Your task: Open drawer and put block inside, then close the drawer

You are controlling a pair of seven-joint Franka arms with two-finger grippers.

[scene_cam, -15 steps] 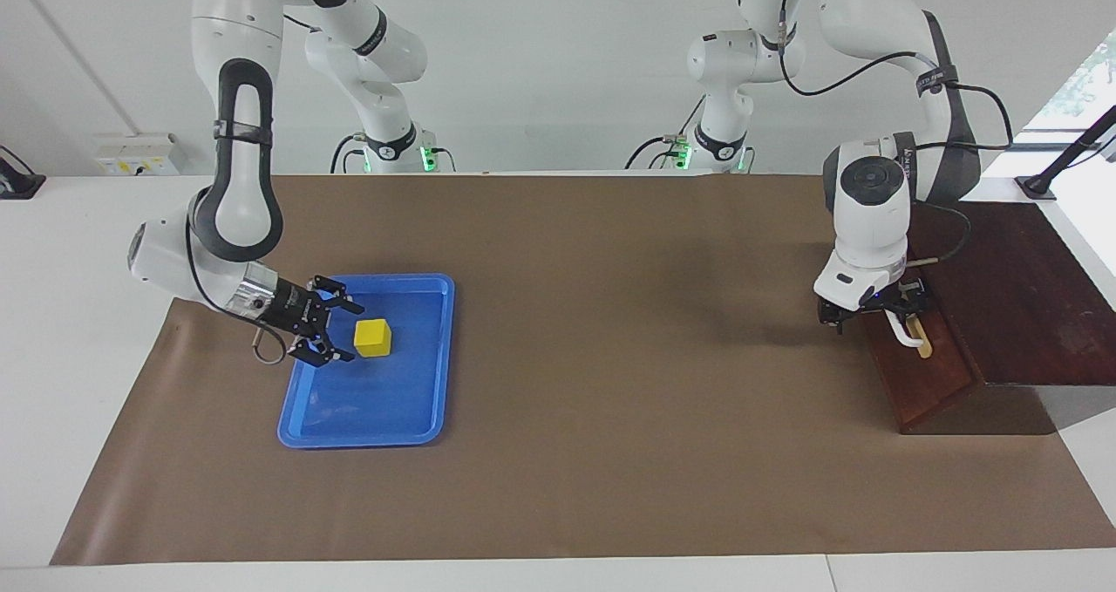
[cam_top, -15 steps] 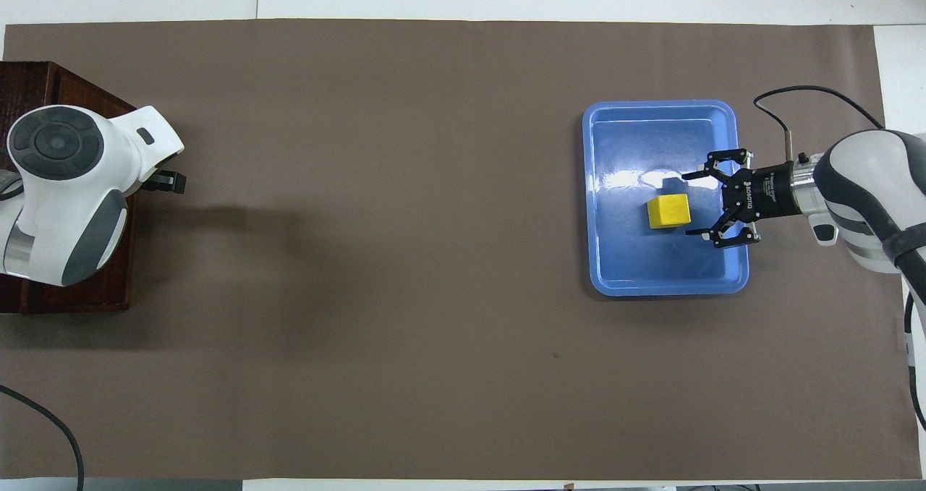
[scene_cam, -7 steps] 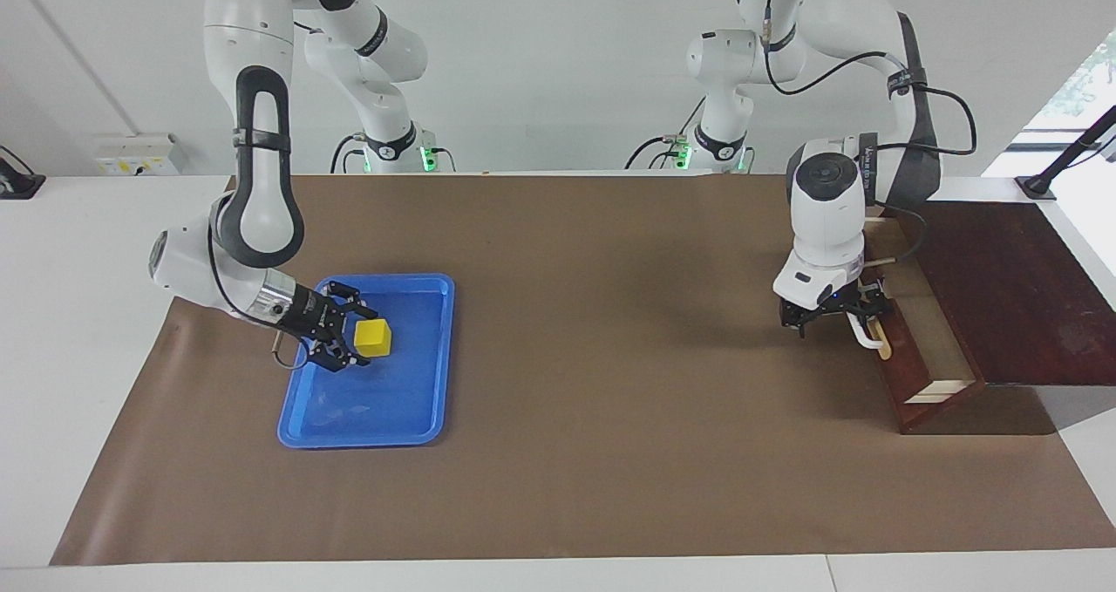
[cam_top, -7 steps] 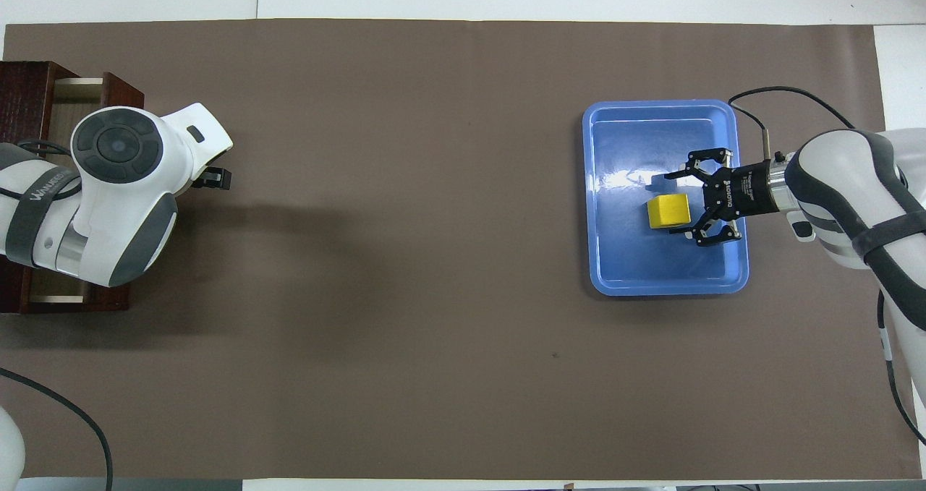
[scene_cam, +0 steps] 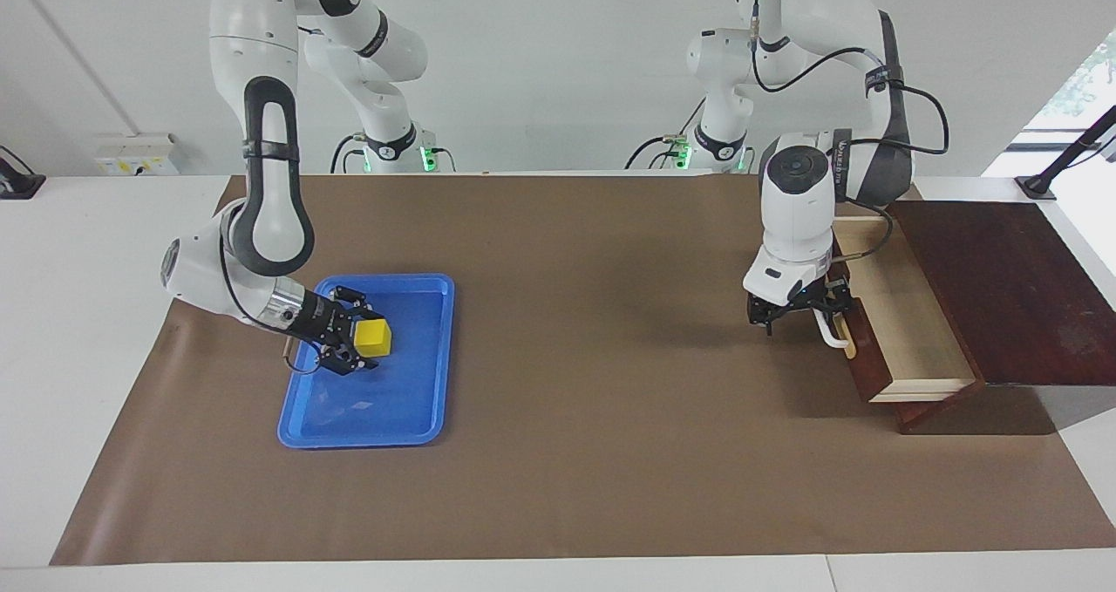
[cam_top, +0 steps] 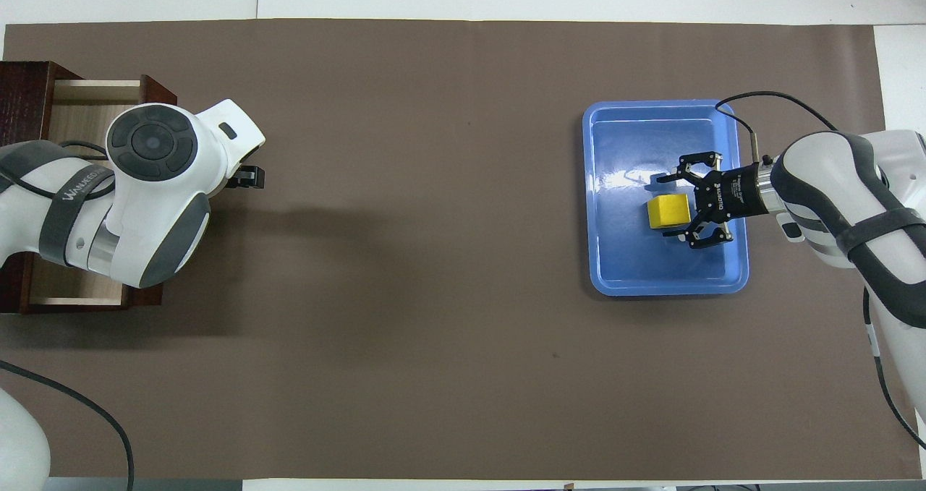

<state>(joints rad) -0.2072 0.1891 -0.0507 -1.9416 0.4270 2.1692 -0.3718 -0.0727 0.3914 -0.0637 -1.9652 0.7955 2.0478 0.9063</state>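
The yellow block (scene_cam: 373,337) lies in the blue tray (scene_cam: 366,439) toward the right arm's end of the table. My right gripper (scene_cam: 361,334) is low in the tray and open, with a finger on each side of the block (cam_top: 668,210). The reddish-brown drawer (scene_cam: 902,322) stands pulled out of the wooden box (scene_cam: 1011,287), and its pale wood interior shows. My left gripper (scene_cam: 822,311) is open at the drawer's white handle (scene_cam: 830,337). In the overhead view my left wrist covers the handle and much of the drawer (cam_top: 79,104).
A brown mat (scene_cam: 593,452) covers the table between the tray and the box. The white table edge (scene_cam: 70,313) runs around the mat. Cables hang from both arms.
My left gripper has pulled the drawer out toward the middle of the table, baring its pale interior. My right gripper has moved forward until its open fingers flank the block.
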